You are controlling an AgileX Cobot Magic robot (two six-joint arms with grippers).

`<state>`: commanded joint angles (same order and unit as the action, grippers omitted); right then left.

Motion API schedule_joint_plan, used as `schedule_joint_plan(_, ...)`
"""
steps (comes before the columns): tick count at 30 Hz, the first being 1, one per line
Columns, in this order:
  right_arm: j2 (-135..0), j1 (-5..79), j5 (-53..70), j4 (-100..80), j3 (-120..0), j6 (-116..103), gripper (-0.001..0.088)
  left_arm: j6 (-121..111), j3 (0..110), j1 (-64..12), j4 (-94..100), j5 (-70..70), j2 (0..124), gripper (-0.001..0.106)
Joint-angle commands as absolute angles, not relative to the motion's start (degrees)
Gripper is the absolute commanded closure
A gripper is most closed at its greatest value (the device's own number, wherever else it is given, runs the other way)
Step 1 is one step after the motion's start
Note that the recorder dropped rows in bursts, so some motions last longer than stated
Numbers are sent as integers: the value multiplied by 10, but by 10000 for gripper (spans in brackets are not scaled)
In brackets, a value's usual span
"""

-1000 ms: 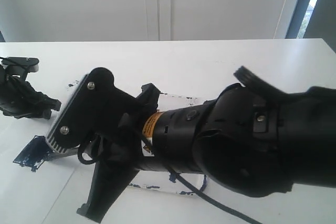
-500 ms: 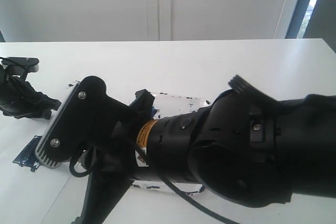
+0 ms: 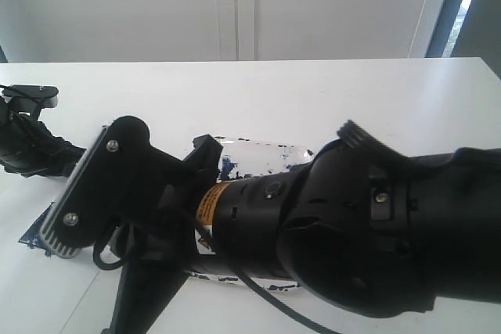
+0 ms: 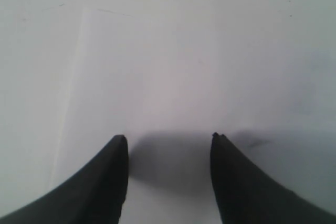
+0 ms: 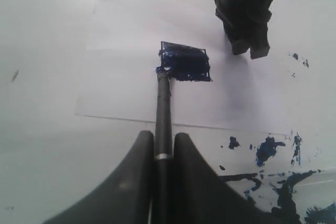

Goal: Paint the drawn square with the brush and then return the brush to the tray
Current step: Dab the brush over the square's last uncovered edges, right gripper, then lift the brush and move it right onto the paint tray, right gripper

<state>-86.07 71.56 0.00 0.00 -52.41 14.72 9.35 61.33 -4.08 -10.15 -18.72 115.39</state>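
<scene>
My right gripper (image 5: 163, 136) is shut on the brush (image 5: 163, 103), a thin black stick with a silver band between the fingers. The brush tip touches one corner of the drawn square (image 5: 185, 62), which is a dark blue painted patch on the white paper (image 5: 123, 51). In the exterior view only an edge of the drawn square (image 3: 33, 234) shows beside the right wrist, and the brush is hidden. The clear tray (image 3: 258, 149) with blue splatters lies behind the right arm. My left gripper (image 4: 169, 137) hangs open over white paper, holding nothing.
The bulky right arm (image 3: 352, 232) fills the lower half of the exterior view. The left gripper (image 5: 244, 19) hovers just beyond the painted patch, apart from the brush. Blue paint splatters (image 5: 268, 149) mark the surface near the tray's edge (image 5: 315, 179).
The right arm has slid left and lower in the exterior view, covering more of the painted patch and uncovering more of the tray. The left arm has not moved.
</scene>
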Motion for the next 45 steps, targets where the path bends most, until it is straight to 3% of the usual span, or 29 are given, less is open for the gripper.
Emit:
schedule_joint_plan(10,-885,716,30,0,-529,147,868,93,613,-41,-101,-189,1154,517)
schedule_joint_plan(17,-817,714,18,0,-541,173,868,93,613,-41,-101,-192,1154,517)
schedule_joint_plan(30,-740,655,194,-39,-542,168,868,103,622,-41,-99,-193,1115,517)
schedule_joint_plan(39,-670,616,308,-221,-539,-13,868,103,628,-41,-96,-191,1026,517)
schedule_joint_plan(45,-642,616,352,-218,-524,-32,868,103,628,-41,-96,-204,971,517)
